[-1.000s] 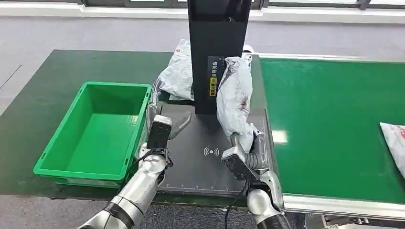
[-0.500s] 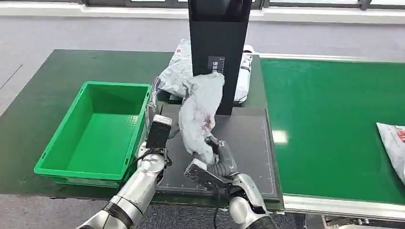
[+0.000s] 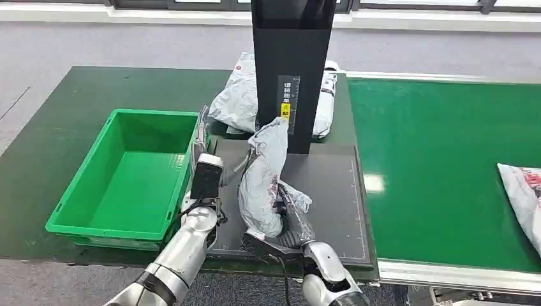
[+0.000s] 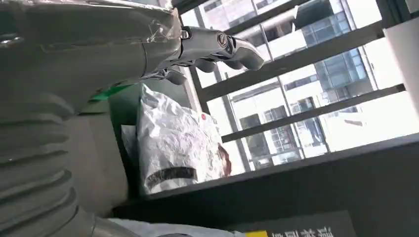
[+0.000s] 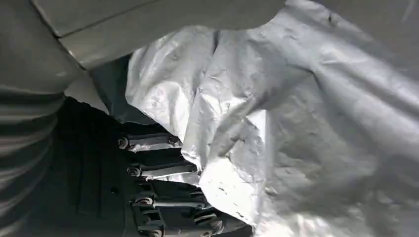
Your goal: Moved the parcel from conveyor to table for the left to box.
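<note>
parcel (image 3: 263,178): grey crumpled poly bag, held upright over the dark scan pad (image 3: 332,210), lower end in the right hand, top leaning toward the black tower (image 3: 292,64). Lower end looks close to the pad surface; contact can't be confirmed.
right hand (image 3: 288,220): fingers (image 5: 153,170) wrapped round the parcel's lower part; right wrist view shows the dark fingers tucked against the grey film. Sits near the pad's front edge.
left hand (image 3: 214,153): between the bin wall and the parcel, over the pad's left edge. Fingers apart, holding nothing; left wrist view shows them extended in free air.
green bin (image 3: 83,191): on the table (image 3: 57,108), left of the pad, its right wall just beside the left hand. Interior open.
black tower: stands at the pad's rear edge, yellow label facing front. Parcel top is just in front of it.
other parcels (image 3: 237,95): two bags behind the tower, one each side, on the table's back part.
conveyor (image 3: 440,159): green belt right of the pad, wide open run of belt; one more bag (image 3: 523,191) at the far right edge, well apart.
open room: pad's right half is free; the gap between parcel and bin is taken up by the left hand.
</note>
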`<state>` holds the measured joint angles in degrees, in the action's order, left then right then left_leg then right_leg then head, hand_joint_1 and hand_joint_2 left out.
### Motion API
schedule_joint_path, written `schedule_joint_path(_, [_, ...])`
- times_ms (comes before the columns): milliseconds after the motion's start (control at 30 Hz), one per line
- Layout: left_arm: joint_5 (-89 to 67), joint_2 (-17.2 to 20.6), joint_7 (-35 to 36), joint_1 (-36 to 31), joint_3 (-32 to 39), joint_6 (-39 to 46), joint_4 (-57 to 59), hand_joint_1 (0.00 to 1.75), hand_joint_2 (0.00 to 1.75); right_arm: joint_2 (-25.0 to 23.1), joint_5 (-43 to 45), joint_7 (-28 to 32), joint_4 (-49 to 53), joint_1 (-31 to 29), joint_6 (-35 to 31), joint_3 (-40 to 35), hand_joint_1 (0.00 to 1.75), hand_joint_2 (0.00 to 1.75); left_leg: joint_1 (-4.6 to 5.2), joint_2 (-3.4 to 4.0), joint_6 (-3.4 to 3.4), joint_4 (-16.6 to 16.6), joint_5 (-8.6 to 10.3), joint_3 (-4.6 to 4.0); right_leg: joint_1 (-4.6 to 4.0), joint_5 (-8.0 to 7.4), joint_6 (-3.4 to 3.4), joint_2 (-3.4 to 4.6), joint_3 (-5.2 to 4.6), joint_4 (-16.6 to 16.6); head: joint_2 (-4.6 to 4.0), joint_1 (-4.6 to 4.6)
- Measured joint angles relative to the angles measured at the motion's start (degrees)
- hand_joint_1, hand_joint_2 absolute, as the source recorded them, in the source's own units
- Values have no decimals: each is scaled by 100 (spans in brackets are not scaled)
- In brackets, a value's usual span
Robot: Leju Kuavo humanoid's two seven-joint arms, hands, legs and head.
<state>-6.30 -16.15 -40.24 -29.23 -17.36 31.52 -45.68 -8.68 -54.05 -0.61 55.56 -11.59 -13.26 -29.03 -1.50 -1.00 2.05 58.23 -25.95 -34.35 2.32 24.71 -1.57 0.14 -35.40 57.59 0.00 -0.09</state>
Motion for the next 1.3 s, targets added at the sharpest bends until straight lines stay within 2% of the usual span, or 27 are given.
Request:
schedule_joint_path(167, [-24,0,0,26,175,17,2,0,175,11,95,170,428,125,-194,65,0,175,0,1,0,1,1,1,0,-2,1,6,-1,0,-2,0])
schedule_joint_path(267, [-24,0,0,69,256,91,-24,0,175,11,551,724,771,302,-591,174,0,175,0,0,0,1,0,0,0,-1,2,3,-2,0,0,0])
schedule_joint_path(400, [90,-4,0,262,398,173,-306,0,175,9,1724,1863,1363,554,-1353,507,0,175,0,1,2,1,-4,0,0,4,4,6,-4,0,0,-2])
schedule_joint_path(533, [356,-50,0,378,523,166,-668,0,175,-35,3279,2836,1661,645,-1353,965,0,175,0,1,3,1,-5,-1,0,5,2,5,-4,-1,0,0])
schedule_joint_path(633, [475,-105,0,429,612,120,-951,0,175,-96,4062,3316,1710,629,-1285,1299,0,175,0,0,3,1,-5,0,0,3,2,5,-3,-2,0,0])
schedule_joint_path(833, [507,-160,0,482,617,138,-1283,0,175,-175,4721,3569,1677,518,-1143,1788,0,175,0,0,4,1,-3,2,0,0,3,6,-2,-1,0,0])
schedule_joint_path(967, [562,-162,0,483,614,-289,-1268,0,175,-181,4911,3670,1583,448,-1117,1958,0,175,0,1,4,1,-3,2,0,1,3,5,-2,-1,0,0])
schedule_joint_path(1033, [568,-155,2,417,579,-816,-1020,0,175,-181,4942,3681,1526,415,-1100,2008,0,175,0,0,4,1,-3,0,0,1,3,3,-2,-1,-2,0])
schedule_joint_path(1167, [539,-155,13,392,549,-1020,-792,0,175,-181,4964,3711,1471,390,-1087,2057,0,175,0,6,4,2,-5,2,0,1,3,15,-6,-2,0,0])
schedule_joint_path(1300, [-640,-107,322,-24,137,-1548,175,0,175,-181,4931,3753,1428,282,-1069,2111,0,175,0,-9,0,2,0,-1,0,2,2,-8,0,-2,0,0])
